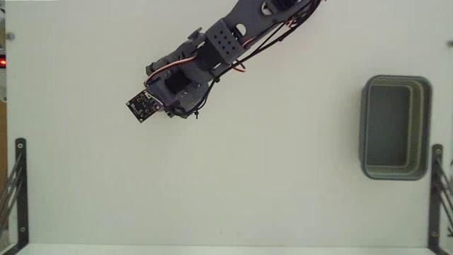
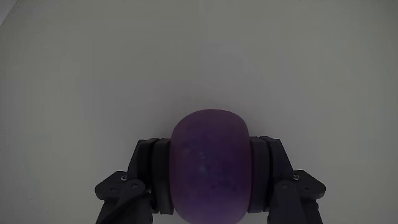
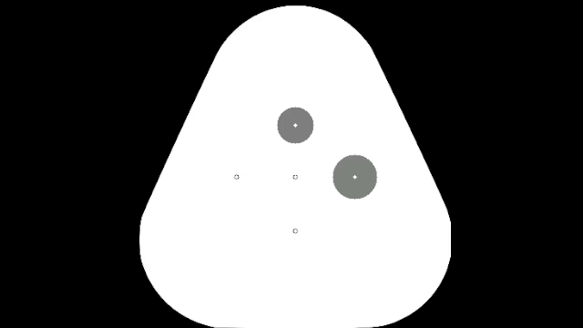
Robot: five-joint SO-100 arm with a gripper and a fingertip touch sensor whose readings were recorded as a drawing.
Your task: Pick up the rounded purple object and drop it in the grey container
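1. Pincer [image 2: 210, 186] clamping purple ball [image 2: 210, 165] between both fingers [image 2: 152, 177] in the wrist view.
2. Holding it over the white counter [image 1: 212, 191], upper left of the fixed view.
3. Grey container [image 1: 364, 127] sitting far right, showing nothing inside.

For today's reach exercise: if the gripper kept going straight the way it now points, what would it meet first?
Probably only the bare white table. The gripper, shut on the purple ball, points away from the grey container; its height is unclear.
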